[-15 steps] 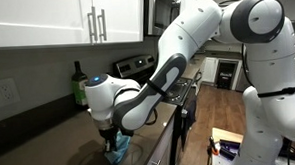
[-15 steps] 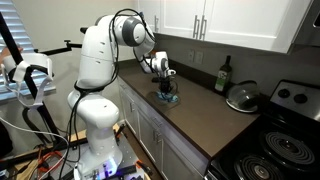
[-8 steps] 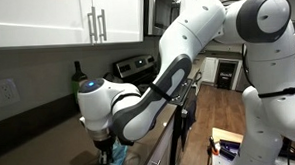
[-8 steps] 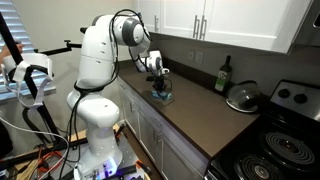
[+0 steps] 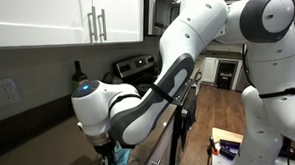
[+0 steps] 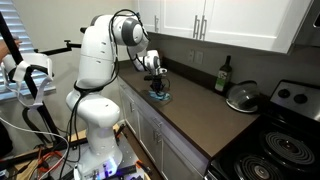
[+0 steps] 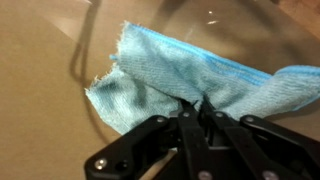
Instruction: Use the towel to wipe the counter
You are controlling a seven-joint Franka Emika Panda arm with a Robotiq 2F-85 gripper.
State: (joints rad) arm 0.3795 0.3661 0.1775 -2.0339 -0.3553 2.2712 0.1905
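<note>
As seen from the wrist, clamped by the black two-finger gripper on a bunched fold of light-blue terry towel (jaws nearly together). Spread flat beyond that on the dark brown counter, near its front edge in both exterior views. Judged mid-wipe. Next: drag sideways over bare counter, holding downward pressure without losing the pinch or letting cloth roll under.

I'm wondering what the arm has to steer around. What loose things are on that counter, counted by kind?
towel: 1
bottle: 1
lidded pan: 1
Total: 3
</note>
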